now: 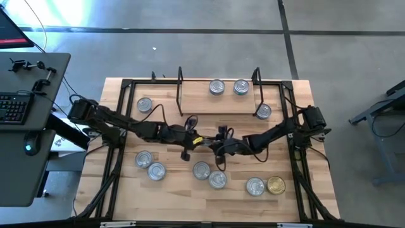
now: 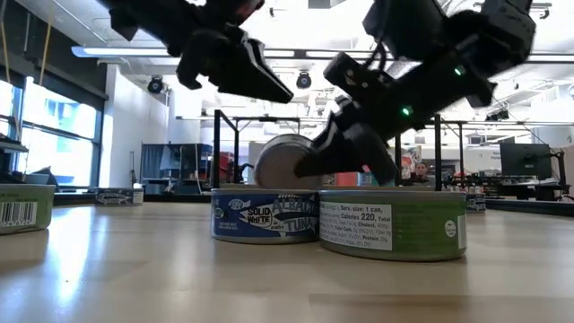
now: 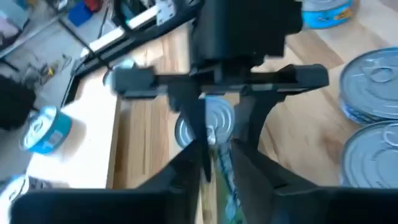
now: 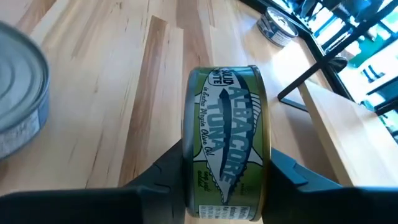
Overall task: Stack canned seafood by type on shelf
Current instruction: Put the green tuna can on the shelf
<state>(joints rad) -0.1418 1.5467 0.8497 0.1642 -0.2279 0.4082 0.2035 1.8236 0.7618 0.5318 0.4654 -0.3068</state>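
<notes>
Pale wood counter, with a green-labelled tin pinched on edge above its middle.

The counter is crossed at the back by the shelf, where two silver-lidded tins are already set side by side. Both arms are met over the centre. The green-labelled tin is gripped across its flat faces by the right claw. The left claw is placed right against it, and whether its fingers are spread cannot be told. The step is judged to be a handover, so one grip should be made firm before the other is let go. The tin should then be turned flat before it is set down. A pair of loose tins lies just beside the claws, and a gold-lidded tin lies well apart.
</notes>
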